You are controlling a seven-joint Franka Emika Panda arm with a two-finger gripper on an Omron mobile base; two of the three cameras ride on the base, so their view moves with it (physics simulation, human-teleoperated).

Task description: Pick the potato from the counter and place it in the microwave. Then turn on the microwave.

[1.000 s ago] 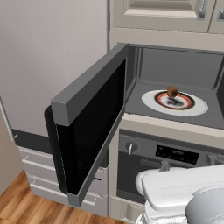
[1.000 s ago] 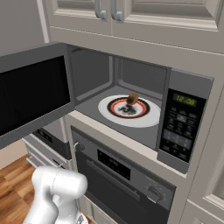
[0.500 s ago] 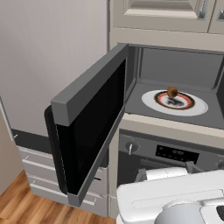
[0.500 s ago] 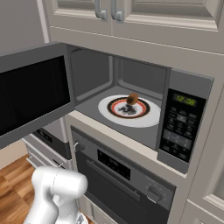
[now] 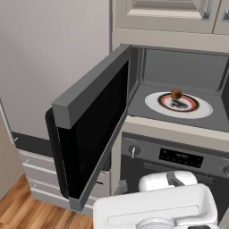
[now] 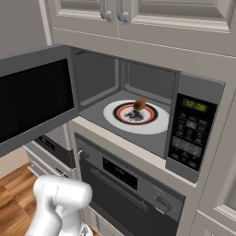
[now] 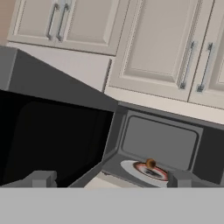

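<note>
The potato [image 5: 176, 94] [image 6: 139, 104] [image 7: 150, 163], a small brown lump, sits on the white plate [image 5: 201, 108] [image 6: 152, 126] with a red-and-black ring inside the microwave [image 5: 179, 67] [image 6: 191, 133]. Its black glass door [image 5: 89, 134] [image 6: 32, 101] [image 7: 52, 144] hangs wide open to the left. My gripper [image 7: 110, 179] is open and empty, well back from the cavity and about level with it, looking slightly down at the potato. The counter is out of view.
A built-in oven [image 5: 179, 156] [image 6: 133, 184] with a knob and display sits right under the microwave. Cream cabinets [image 7: 153, 43] [image 6: 138, 9] hang above. Drawers [image 5: 40, 174] and wooden floor [image 5: 27, 210] lie at the lower left, under the swung-out door.
My white arm has come further into the bottom of the left base view, spreading leftward. The potato, plate and door have not moved.
</note>
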